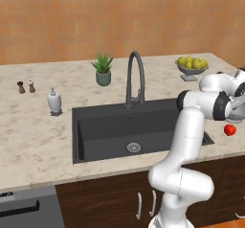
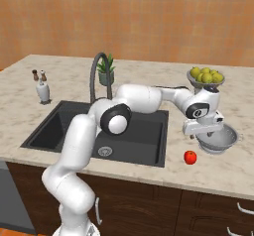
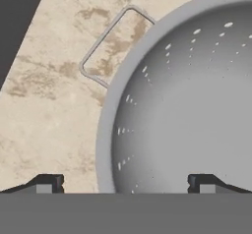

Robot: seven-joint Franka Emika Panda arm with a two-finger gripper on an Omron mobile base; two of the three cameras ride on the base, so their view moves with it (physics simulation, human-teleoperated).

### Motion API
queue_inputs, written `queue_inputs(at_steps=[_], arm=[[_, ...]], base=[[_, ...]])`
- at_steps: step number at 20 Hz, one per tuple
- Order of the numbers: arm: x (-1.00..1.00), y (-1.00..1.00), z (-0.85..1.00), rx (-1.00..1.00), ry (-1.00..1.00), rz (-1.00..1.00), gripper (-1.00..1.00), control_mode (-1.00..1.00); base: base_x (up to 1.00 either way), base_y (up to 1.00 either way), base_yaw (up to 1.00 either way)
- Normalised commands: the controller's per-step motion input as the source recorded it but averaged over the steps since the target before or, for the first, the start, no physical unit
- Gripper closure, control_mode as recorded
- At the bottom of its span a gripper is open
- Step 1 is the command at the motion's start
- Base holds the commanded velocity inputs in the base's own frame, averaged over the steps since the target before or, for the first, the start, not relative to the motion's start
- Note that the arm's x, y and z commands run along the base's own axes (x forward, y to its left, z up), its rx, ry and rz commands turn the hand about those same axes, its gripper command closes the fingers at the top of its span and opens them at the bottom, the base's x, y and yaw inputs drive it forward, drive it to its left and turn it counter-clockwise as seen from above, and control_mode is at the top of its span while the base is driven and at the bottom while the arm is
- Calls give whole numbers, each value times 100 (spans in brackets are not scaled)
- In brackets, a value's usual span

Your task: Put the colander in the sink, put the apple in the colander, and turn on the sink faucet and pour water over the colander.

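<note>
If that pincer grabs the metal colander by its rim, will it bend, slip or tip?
The colander looks like rigid metal, so it probably won't bend. Its smooth, curved wall may be slippery between the open pincer's tips, which straddle the rim. Gripped at one edge, the wide bowl would likely hang tilted. The thin wire handle could catch on the counter.

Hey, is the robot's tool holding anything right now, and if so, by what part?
Nothing is held. The tool is open, hovering above the silver-grey perforated metal colander, its fingertips straddling the rim beside the wire handle without closing on it.
</note>
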Motion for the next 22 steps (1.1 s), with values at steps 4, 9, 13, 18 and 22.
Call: queue_inputs(at_steps=[4, 9, 13, 18, 22], arm=[[47, 0, -27, 0, -2, 0, -100, -100], [23, 0, -25, 0, 0, 0, -100, -100], [0, 3, -27, -2, 0, 0, 100, -100], [0, 28, -7, 0, -3, 4, 100, -100], [-1, 58, 3, 0, -11, 20, 100, -100]], base=[[0, 0, 0], [0, 0, 0], [0, 0, 0], [0, 0, 0], [0, 0, 0]])
